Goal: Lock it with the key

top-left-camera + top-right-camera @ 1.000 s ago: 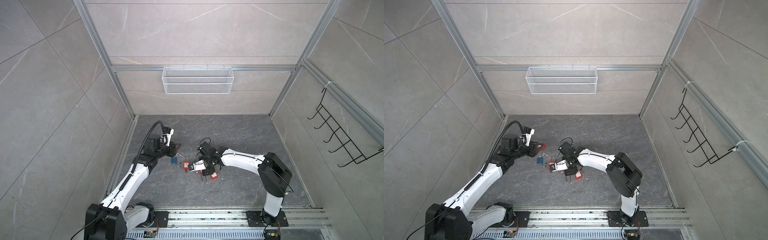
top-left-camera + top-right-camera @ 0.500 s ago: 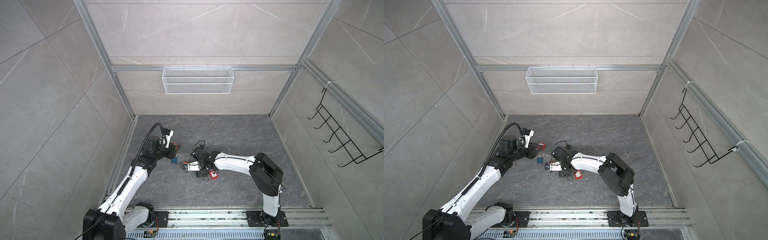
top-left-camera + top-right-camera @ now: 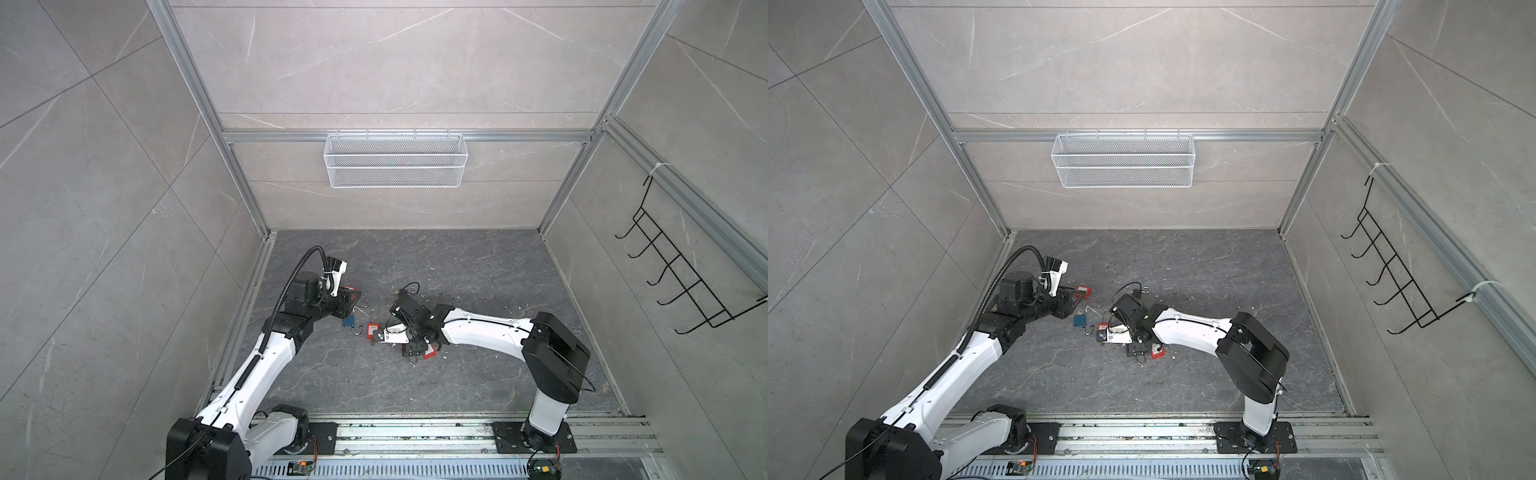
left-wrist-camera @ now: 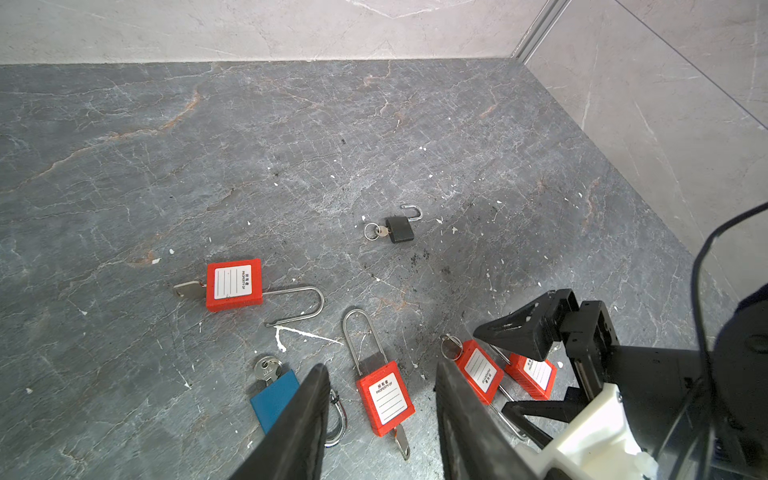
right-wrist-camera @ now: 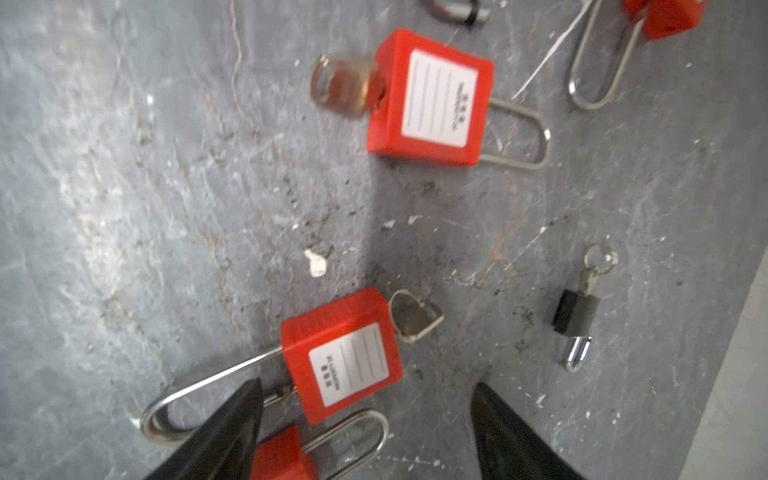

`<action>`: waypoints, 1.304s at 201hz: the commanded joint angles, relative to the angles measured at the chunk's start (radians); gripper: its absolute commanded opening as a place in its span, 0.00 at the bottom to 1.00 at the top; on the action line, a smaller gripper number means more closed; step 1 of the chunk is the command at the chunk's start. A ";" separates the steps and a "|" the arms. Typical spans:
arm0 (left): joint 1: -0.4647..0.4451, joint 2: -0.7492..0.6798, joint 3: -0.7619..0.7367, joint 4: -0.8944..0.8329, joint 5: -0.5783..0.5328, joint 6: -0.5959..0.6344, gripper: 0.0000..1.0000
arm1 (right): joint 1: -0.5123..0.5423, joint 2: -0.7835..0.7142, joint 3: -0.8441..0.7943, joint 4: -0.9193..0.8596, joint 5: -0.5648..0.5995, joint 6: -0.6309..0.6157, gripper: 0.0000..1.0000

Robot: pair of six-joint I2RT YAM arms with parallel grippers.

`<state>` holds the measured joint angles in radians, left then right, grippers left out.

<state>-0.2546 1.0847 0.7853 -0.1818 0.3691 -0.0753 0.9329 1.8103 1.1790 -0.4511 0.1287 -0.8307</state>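
**Both sets of fingers released, padlocks lying between them**

We see our right fingers [image 5: 232, 428] spread wide and gripping nothing. Between them on the dark stone surface [image 5: 124, 208] lies the nearest red padlock [image 5: 340, 357]. It has a flat key [image 5: 415, 318] in its base, and its long shackle runs out behind one finger. Its white label is too blurred for us to read.

Our left fingers [image 4: 303, 424] are likewise released and empty. In the gap between them lies a second red padlock [image 4: 386, 397], key end toward the wrist. Its label reads "PROPERTY OF" beside Chinese characters, with ruled lines. A blue padlock [image 4: 274, 399] sits just beside one left finger, partly hidden by it.

Farther out, a third red padlock [image 4: 235, 284] carries the same "PROPERTY OF" label, its shackle swung open. A small black padlock [image 4: 399, 228], key on a ring, lies well apart from both.
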 commanded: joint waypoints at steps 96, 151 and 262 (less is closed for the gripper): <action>0.004 -0.017 0.021 -0.004 0.027 0.003 0.45 | 0.070 0.055 -0.023 0.125 0.125 0.047 0.99; 0.003 -0.009 0.023 -0.006 0.029 0.002 0.45 | 0.101 0.182 0.199 0.026 0.161 0.265 0.99; 0.087 -0.089 0.047 -0.032 -0.035 0.015 0.46 | -0.047 0.004 0.097 -0.020 -0.302 0.037 0.97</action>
<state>-0.1963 1.0325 0.7868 -0.2317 0.3233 -0.0563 0.9512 1.8988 1.3037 -0.4217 0.0593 -0.6376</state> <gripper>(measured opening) 0.463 0.991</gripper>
